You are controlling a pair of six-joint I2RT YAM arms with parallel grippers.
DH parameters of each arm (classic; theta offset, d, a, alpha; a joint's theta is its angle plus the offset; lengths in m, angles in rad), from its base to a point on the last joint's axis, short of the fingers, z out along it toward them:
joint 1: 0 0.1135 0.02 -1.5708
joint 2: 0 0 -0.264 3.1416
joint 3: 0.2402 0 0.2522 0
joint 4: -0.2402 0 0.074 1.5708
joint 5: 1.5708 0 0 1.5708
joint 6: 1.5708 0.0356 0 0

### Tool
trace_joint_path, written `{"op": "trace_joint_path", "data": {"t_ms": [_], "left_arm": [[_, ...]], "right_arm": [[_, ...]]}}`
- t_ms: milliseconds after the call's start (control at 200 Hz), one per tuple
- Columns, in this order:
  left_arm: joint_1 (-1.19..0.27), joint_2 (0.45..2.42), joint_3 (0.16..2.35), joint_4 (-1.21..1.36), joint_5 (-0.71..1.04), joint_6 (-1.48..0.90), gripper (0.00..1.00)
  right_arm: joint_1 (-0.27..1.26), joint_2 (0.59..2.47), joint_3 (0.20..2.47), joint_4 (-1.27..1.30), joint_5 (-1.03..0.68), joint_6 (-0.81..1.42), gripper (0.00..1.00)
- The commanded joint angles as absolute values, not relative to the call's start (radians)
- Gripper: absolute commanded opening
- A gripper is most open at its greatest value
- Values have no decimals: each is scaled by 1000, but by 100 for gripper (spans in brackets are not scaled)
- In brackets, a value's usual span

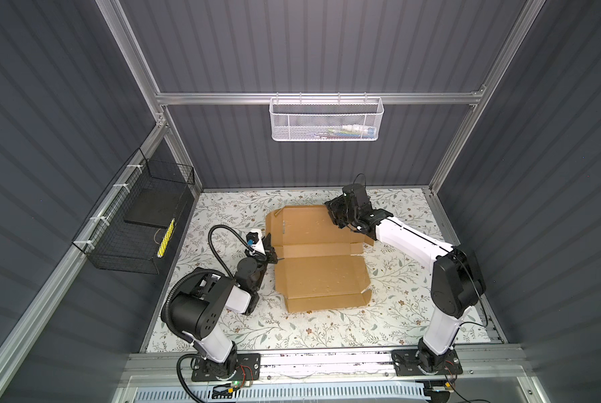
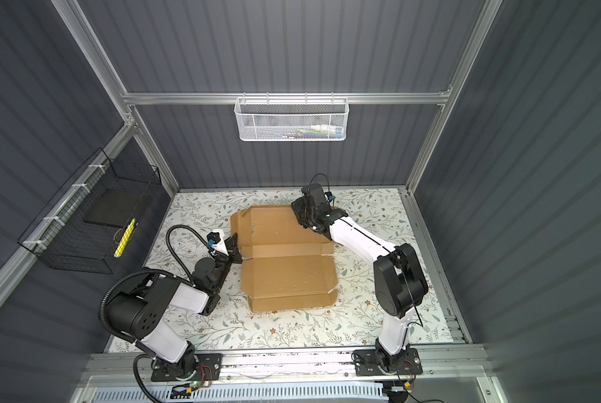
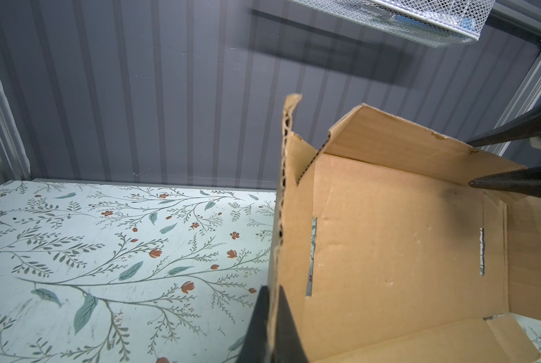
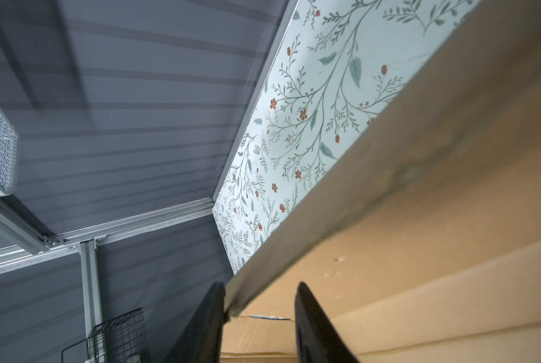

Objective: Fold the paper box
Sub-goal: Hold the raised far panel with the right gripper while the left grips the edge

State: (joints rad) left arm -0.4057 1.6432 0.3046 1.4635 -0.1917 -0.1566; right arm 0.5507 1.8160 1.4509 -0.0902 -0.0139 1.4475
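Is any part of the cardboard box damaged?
Yes. The paper box has a crumpled, wavy corner on the upright flap pinched by the left gripper, and a small nick in its far edge.

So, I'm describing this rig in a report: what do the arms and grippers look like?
Both arms pair white link shells with black joints. The left arm carries a ribbed black conduit looping beside it; the right arm has a thin black line along its white link. The left gripper and right gripper have slim, tapered black fingers.
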Motion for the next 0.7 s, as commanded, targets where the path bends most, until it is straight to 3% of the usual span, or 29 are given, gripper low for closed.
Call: {"op": "trace_joint_path", "data": {"t_ms": [0, 695], "left_arm": [[-416, 1624, 299, 1525, -197, -153, 0], [-441, 1604, 302, 1526, -203, -170, 0]], "right_arm": [[554, 1813, 1446, -79, 2, 1463, 38], [574, 1870, 1438, 10, 41, 1644, 33]]}}
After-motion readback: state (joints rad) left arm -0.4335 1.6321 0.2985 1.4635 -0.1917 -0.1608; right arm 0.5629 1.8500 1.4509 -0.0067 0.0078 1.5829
